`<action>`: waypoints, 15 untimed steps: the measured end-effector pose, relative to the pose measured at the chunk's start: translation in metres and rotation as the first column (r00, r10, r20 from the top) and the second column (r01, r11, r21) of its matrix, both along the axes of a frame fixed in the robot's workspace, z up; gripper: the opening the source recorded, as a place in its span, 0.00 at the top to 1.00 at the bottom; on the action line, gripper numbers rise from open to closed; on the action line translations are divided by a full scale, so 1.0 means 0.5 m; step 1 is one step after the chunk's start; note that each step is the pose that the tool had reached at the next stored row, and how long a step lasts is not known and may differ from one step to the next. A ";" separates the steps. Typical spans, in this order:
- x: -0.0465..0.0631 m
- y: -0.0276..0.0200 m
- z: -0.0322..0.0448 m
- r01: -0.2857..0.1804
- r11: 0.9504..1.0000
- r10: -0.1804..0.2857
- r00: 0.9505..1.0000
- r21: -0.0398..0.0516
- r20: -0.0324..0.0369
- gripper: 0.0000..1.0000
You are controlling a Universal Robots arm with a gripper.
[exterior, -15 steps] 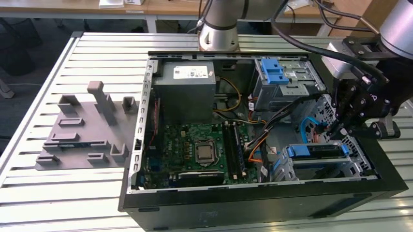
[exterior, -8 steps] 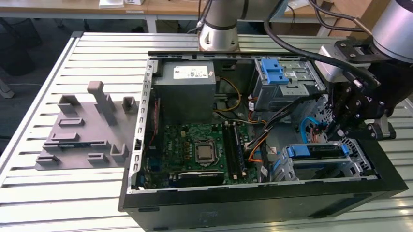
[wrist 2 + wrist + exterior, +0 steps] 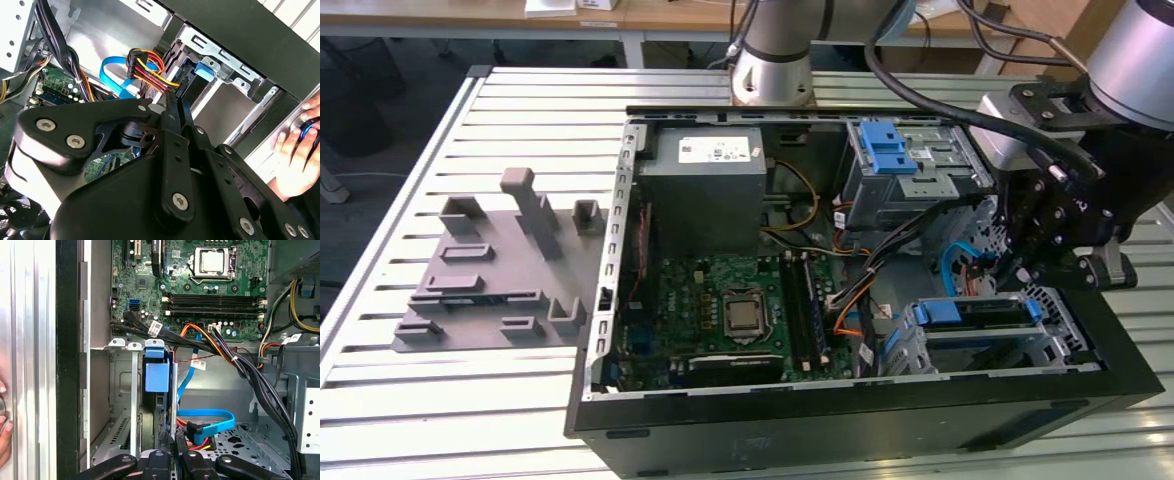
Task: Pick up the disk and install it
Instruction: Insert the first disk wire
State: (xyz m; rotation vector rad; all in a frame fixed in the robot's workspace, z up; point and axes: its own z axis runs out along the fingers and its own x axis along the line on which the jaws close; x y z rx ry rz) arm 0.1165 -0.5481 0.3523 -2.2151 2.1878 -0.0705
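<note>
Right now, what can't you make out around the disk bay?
- Disk: first wrist view, cage walls hide all but its blue bracket; seating unclear.
- Cable plugs: first wrist view, end effector partly covers them.
- Hand: second wrist view, cut off by the edge; what it touches unclear.

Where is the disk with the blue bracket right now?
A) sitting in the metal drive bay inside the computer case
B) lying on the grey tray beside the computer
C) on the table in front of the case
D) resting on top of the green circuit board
A: in the exterior view the disk with its blue bracket sits in the metal drive bay at the case's corner, just below the gripper.
</note>
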 end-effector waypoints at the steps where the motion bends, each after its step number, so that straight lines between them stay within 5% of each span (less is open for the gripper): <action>1: 0.000 0.0000 0.000 0.000 1.000 0.000 1.000 0.000 0.000 0.84; 6: -0.001 -0.0014 -0.003 0.000 1.000 0.000 1.000 0.004 0.000 0.84; 10: -0.002 -0.0058 -0.007 0.000 0.999 0.000 1.000 0.046 0.000 0.84; 15: -0.002 -0.0171 -0.016 0.000 0.999 0.000 1.000 0.051 0.000 0.84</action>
